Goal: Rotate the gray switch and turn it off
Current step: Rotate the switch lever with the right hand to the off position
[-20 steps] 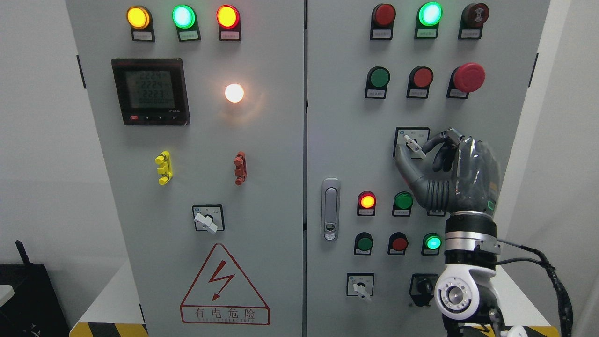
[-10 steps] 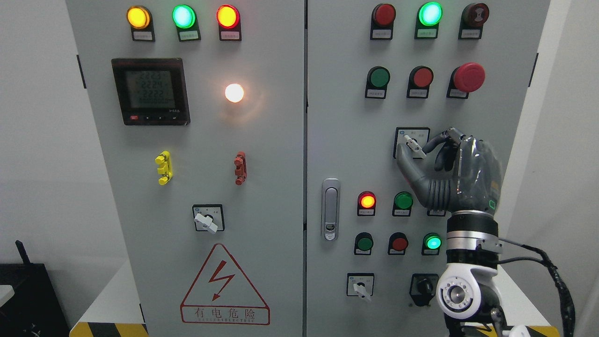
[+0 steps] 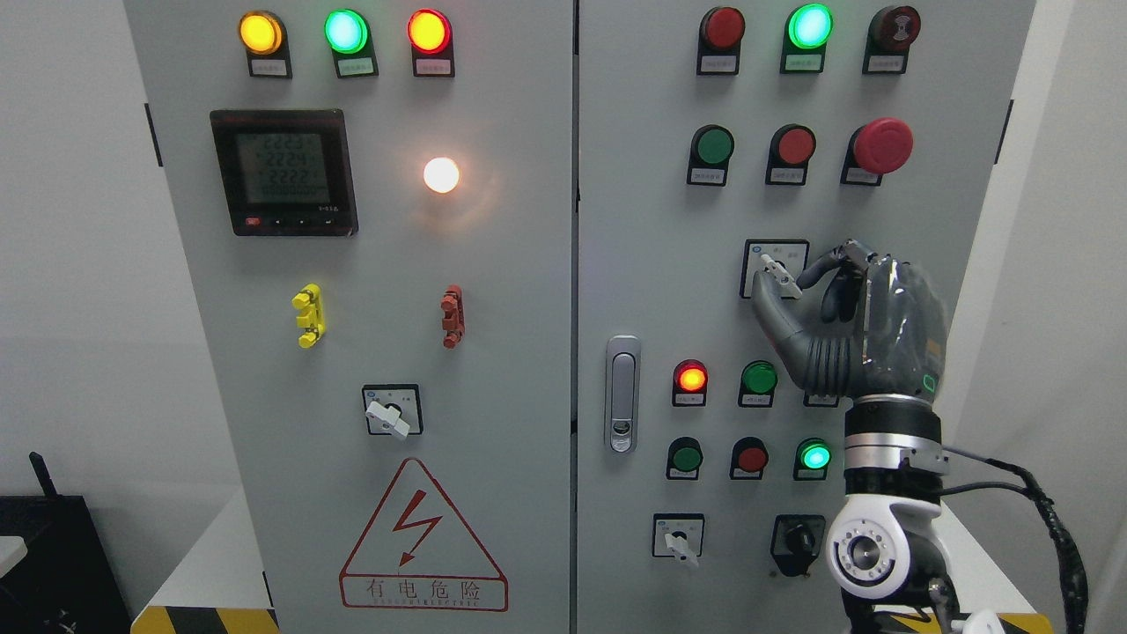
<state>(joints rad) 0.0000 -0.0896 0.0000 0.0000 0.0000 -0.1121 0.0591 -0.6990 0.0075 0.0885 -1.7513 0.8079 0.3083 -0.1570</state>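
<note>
Gray electrical cabinet (image 3: 493, 291) fills the view, two doors side by side, pale wall behind on both sides. My right hand (image 3: 845, 321) comes up from the lower right, wrist upright, palm toward the right door. Thumb and curled fingers (image 3: 832, 262) are pinched on the gray switch (image 3: 778, 273), a small pale lever on a black-framed square plate in the middle right of that door. Lever is tilted, upper end toward the left, lower end toward the right, sitting between my thumb tip and forefinger. Hand closed on it, nothing else held.

Above the switch: a row of green button (image 3: 711, 145), red button (image 3: 795, 145) and big red mushroom stop button (image 3: 882, 145). Top row above that has a lit green lamp (image 3: 809, 25) between two dark red ones. Below my hand: a lit red lamp (image 3: 691, 379), a green button beside it, then lower a lit green lamp (image 3: 815, 456). Door handle (image 3: 622, 394) sits at the right door's left edge. Two more rotary switches near the bottom, one pale, one black; my wrist joint is just beside the black one.

Left door: digital meter (image 3: 283, 172), glowing white lamp (image 3: 441, 174), yellow clip (image 3: 308, 315), red clip (image 3: 452, 316), another pale rotary switch (image 3: 391, 411), high-voltage warning triangle (image 3: 423, 537) under it. Left arm not visible.
</note>
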